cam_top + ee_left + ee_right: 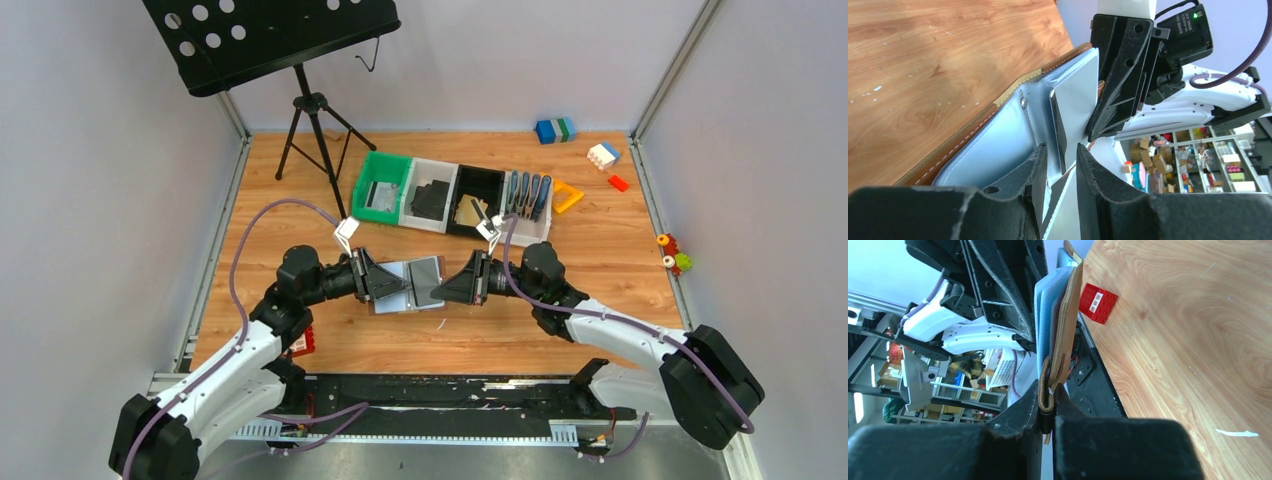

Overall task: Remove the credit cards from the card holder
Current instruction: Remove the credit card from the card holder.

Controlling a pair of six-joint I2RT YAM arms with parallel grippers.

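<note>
The brown leather card holder (395,292) is held open above the table between both grippers, its grey-blue pockets showing. A dark grey card (427,272) sits in its right half. My right gripper (447,290) is shut on the holder's brown tab strap (1045,390), and the leather cover (1068,315) stands edge-on beyond its fingers. My left gripper (385,283) is at the holder's left side. In the left wrist view its jaws (1060,147) stand slightly apart on either side of a thin dark-edged card (1058,125) that sticks out of the pocket (993,150).
A green bin (383,195), a white bin (432,202), a black bin (478,205) and a row of blue-grey holders (528,195) stand behind. A music stand tripod (315,130) is back left. A red brick (305,340) lies by the left arm. Toy blocks (603,155) lie back right.
</note>
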